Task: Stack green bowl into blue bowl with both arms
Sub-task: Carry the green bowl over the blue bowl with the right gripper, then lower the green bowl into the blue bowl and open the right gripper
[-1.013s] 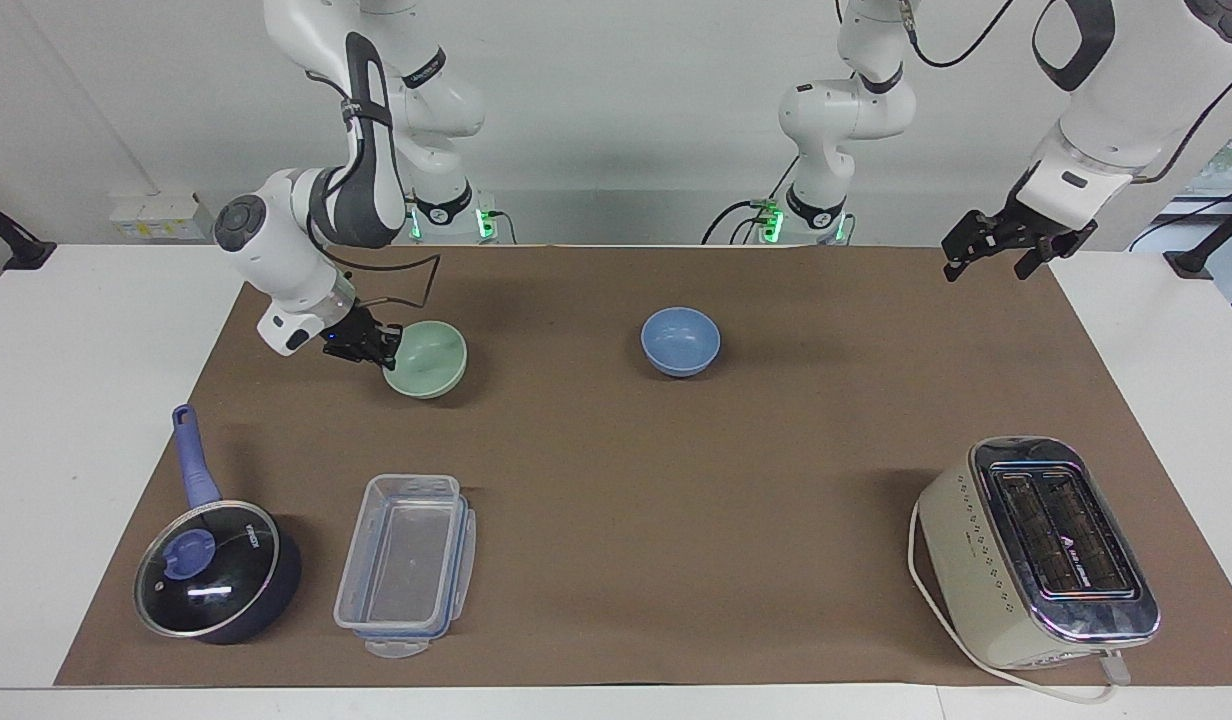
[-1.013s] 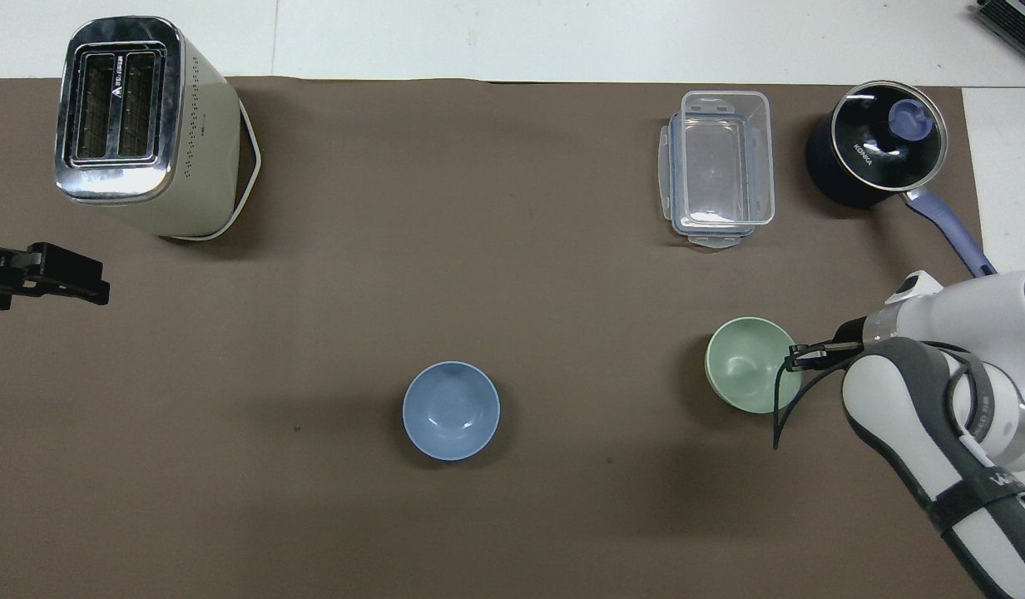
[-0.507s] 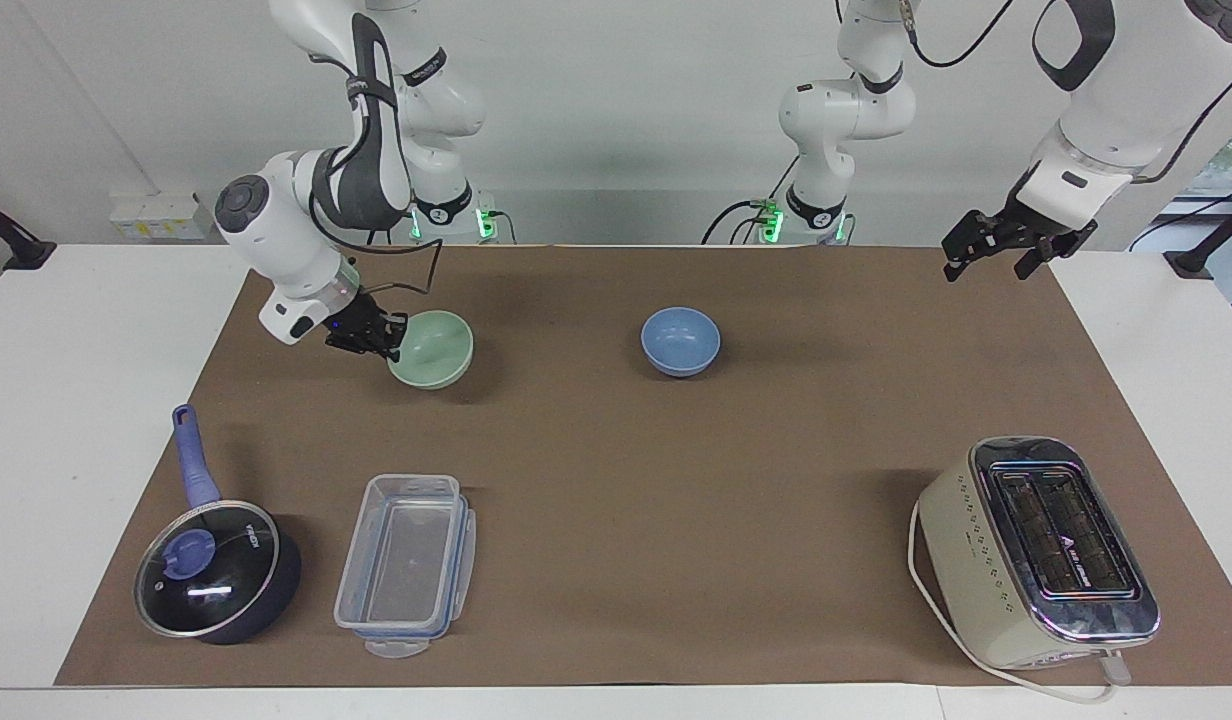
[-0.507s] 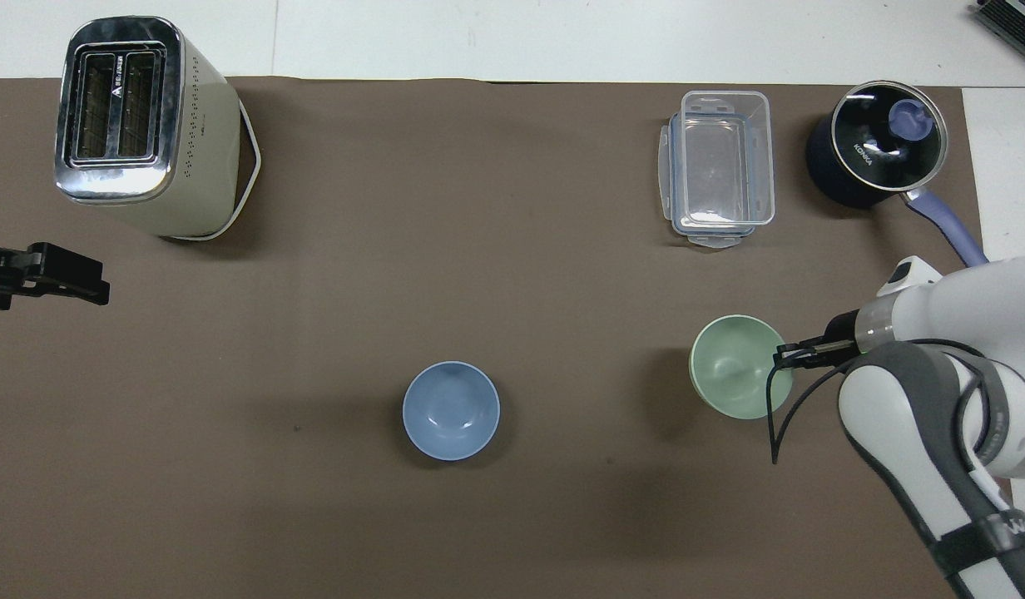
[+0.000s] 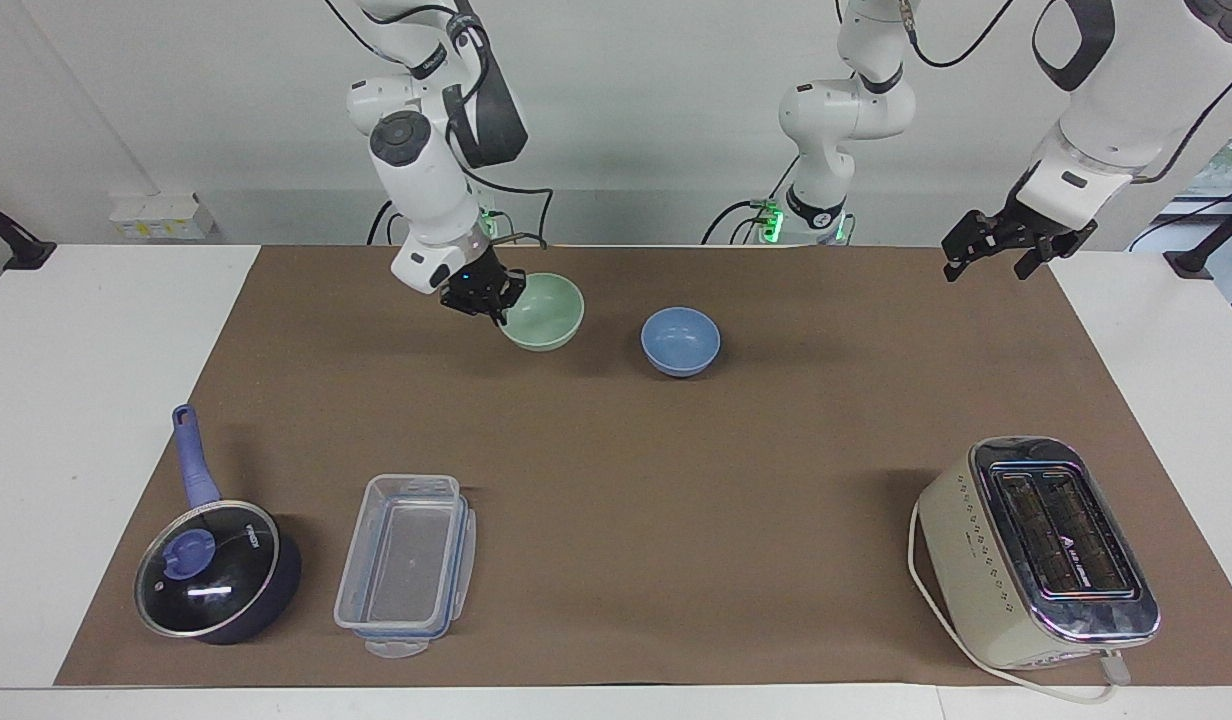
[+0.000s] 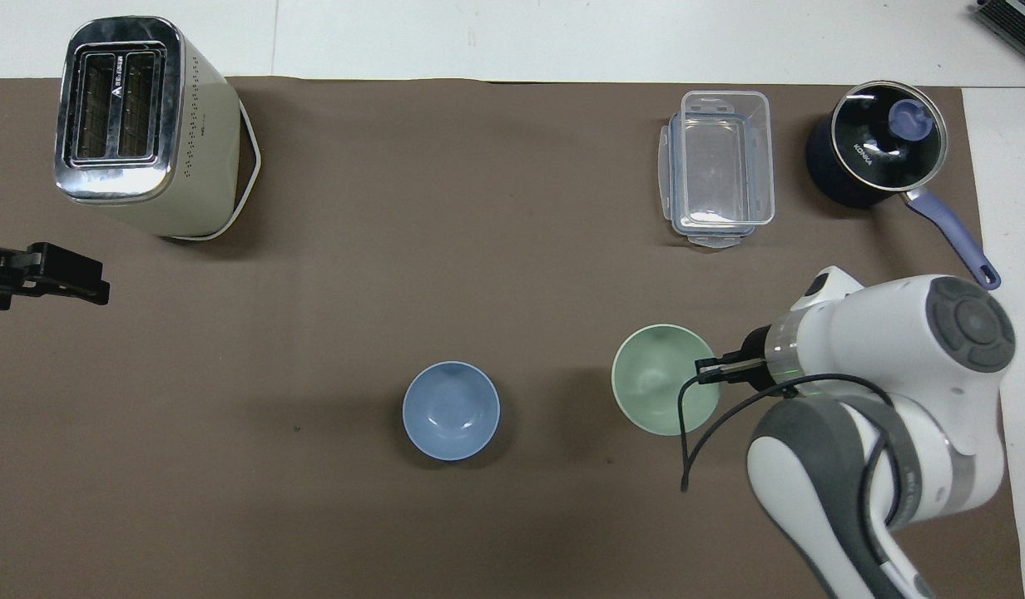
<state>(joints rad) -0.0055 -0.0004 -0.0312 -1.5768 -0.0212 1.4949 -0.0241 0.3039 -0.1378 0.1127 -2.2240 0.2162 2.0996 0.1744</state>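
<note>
From the facing view, I see my right gripper (image 5: 493, 300) pinched shut on the rim of the green bowl (image 5: 546, 312), holding it in the air over the brown mat (image 5: 616, 460), tilted so its inside faces the camera. The fingertips themselves are hard to pick out against the rim. The blue bowl (image 5: 681, 340) sits upright on the mat just beside the lifted bowl, toward the left arm's end of the table, the two apart. My left gripper (image 5: 998, 246) waits in the air over the mat's edge at the left arm's end, fingers spread wide and holding nothing. The upper parts of both arms are cut off at the top of the picture. Farther from the robots lie a lidded saucepan (image 5: 216, 570) and a clear container (image 5: 408, 565) at the right arm's end, and a toaster (image 5: 1041, 550) at the left arm's end.

In the overhead view, the green bowl (image 6: 658, 389) appears with the right gripper (image 6: 716, 370) at its rim; the arm's white wrist hides the rest of the gripper. The blue bowl (image 6: 451, 410) stands clear of it. Only the dark tip of the left gripper (image 6: 59, 279) shows, the rest cut off at the picture's edge, near the toaster (image 6: 142, 125). The container (image 6: 719, 166) and saucepan (image 6: 878, 141) sit farthest out.
</note>
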